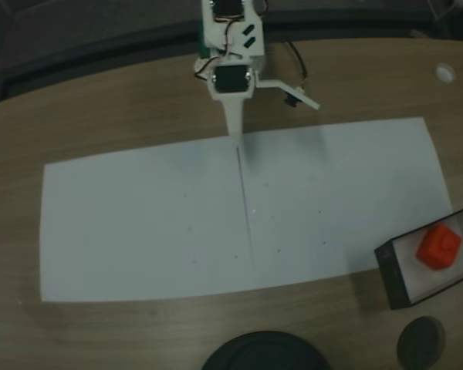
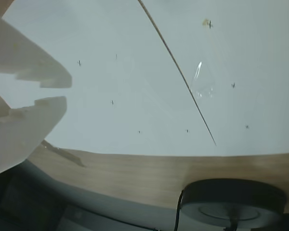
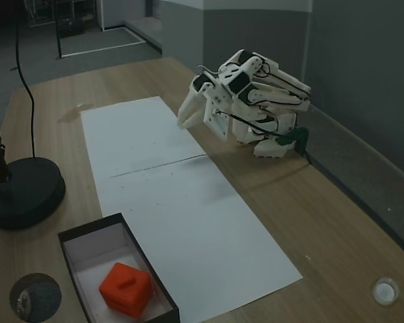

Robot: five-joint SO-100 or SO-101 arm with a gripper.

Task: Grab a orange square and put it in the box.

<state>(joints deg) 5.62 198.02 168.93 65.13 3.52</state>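
The orange square [image 1: 440,247] [image 3: 126,288] lies inside the box [image 1: 391,275] [image 3: 91,226], on its pale floor near one end and touching no gripper. The box stands at the near right corner of the white paper [image 1: 154,223] in a fixed view. My white gripper [image 1: 236,137] [image 3: 184,121] [image 2: 65,92] is folded back at the far edge of the paper, well away from the box. Its tip points down at the sheet. In the wrist view its fingertips stand almost together with nothing between them.
A large round black stand base [image 1: 266,351] [image 3: 23,192] [image 2: 231,199] sits on the wooden table near the paper's long edge. A small black disc [image 1: 420,343] [image 3: 35,297] lies beside the box. A small white cap [image 1: 445,73] [image 3: 386,291] lies at the table's far corner.
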